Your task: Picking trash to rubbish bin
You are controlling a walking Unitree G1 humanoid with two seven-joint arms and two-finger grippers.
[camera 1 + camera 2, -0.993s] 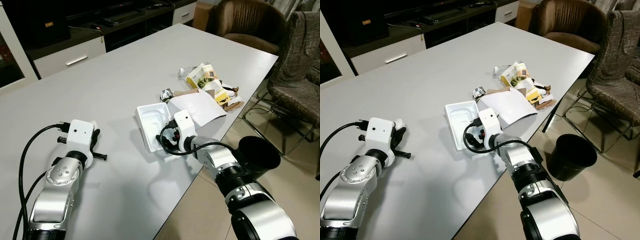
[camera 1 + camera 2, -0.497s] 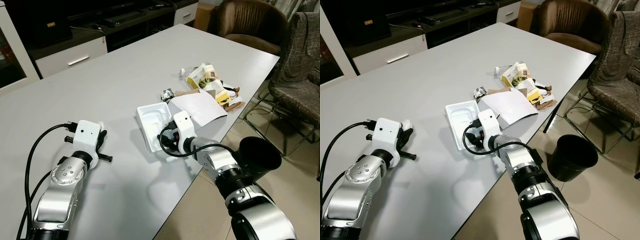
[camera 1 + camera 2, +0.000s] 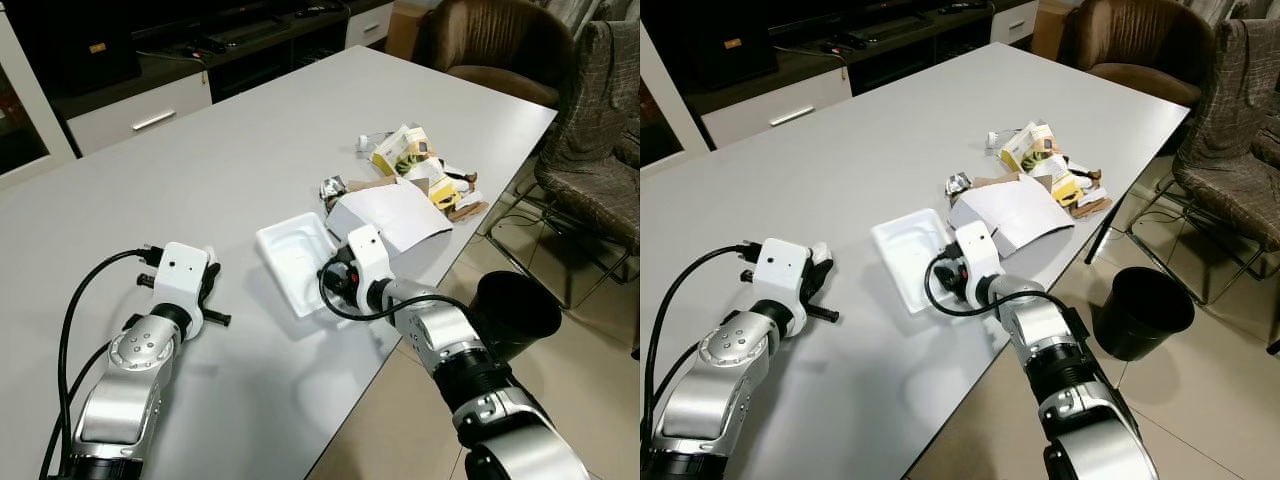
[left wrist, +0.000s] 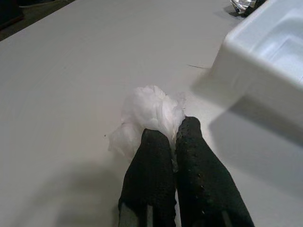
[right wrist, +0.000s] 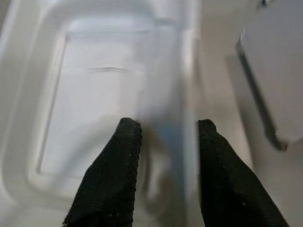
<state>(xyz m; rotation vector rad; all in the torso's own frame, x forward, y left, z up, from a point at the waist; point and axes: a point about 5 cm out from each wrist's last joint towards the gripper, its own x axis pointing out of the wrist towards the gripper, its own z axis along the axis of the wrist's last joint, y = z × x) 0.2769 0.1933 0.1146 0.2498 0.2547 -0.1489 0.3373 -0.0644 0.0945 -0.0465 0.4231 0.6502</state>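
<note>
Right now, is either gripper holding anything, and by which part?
Left gripper is shut on the crumpled white tissue, pinching its near edge. Right gripper is open, fingers straddling the white plastic tray's rim wall, not yet clamped.

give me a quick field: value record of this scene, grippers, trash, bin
left gripper: shut on crumpled tissue, on the table
right gripper: open, fingers straddling the rim of the white tray
white tray: on the table, near its right edge
trash pile: wrappers and white paper beyond the tray
rubbish bin: black, on the floor, right of the table
</note>
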